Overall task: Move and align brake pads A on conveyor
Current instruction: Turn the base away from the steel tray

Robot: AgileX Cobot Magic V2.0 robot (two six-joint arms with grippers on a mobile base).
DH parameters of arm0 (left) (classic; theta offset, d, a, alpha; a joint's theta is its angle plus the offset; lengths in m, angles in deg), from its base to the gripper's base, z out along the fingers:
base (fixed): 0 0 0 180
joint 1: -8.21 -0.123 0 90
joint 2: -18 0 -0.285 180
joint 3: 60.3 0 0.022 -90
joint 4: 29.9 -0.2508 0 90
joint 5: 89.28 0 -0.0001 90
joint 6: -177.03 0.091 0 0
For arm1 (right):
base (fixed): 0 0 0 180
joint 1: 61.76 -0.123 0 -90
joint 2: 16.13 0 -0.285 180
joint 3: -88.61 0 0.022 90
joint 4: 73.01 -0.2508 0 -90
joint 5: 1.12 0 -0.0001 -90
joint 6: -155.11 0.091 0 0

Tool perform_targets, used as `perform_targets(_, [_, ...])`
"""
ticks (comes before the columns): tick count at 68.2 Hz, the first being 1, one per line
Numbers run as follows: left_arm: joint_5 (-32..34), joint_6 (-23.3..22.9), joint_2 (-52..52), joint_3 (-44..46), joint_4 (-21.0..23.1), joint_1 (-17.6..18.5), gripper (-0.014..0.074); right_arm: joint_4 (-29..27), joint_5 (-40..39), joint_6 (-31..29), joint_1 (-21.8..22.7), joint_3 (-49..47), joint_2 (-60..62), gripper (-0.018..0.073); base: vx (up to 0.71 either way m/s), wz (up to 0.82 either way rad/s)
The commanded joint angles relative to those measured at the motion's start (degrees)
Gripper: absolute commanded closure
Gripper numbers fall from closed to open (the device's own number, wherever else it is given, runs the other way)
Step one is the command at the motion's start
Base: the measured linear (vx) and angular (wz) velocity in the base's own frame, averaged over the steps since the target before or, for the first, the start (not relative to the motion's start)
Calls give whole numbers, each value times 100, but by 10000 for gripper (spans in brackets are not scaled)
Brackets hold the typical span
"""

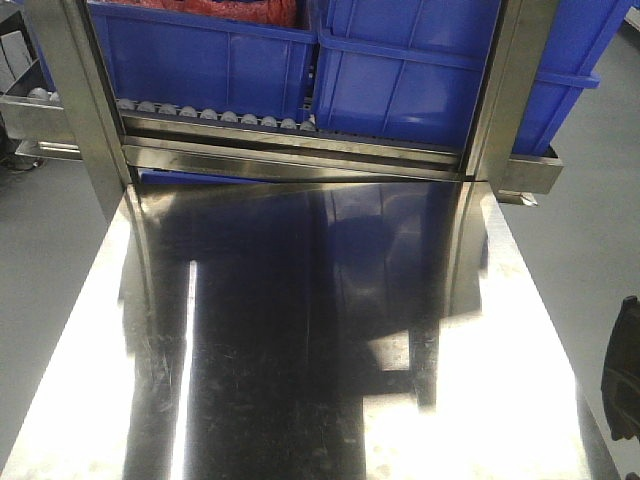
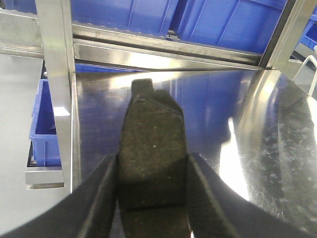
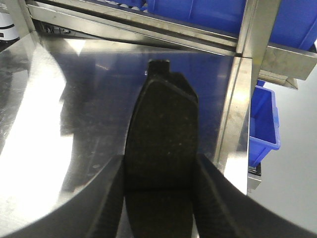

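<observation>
A brake pad (image 2: 153, 134) stands lengthwise between the black fingers (image 2: 96, 198) of the left gripper (image 2: 153, 166). Its small end tab points to the far side, and a groove crosses it near the bottom of the left wrist view. The jaws are closed against the pad's two long edges and hold it above the table.

A second brake pad (image 3: 163, 124) sits the same way in the right gripper (image 3: 158, 168), tab to the far side, with the fingers (image 3: 218, 198) pressed on either side of it.

Both pads are rough, dark and speckled. Below them lies the shiny steel table (image 1: 300, 330), which reflects light and dark shapes. Along its far edge runs the roller rack (image 1: 215, 117) carrying blue bins (image 1: 200, 55). A lower blue bin (image 2: 44, 124) shows beyond the table's left edge, and another low bin (image 3: 265, 124) beyond its right edge, over the grey floor (image 1: 50, 250).
</observation>
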Motion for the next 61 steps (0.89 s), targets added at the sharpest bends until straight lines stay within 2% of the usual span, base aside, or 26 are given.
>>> perform_targets(1, [507,-5,26,157,-65,5,603,55,-494,-16,3,-176,-30,545,0,0])
perform_targets(34, [507,-5,26,157,-65,5,603,55,-494,-16,3,-176,-30,545,-2,3])
perform_targets(61, [507,-5,26,157,-65,5,603,55,-495,-16,3,-176,-30,545,-13,42])
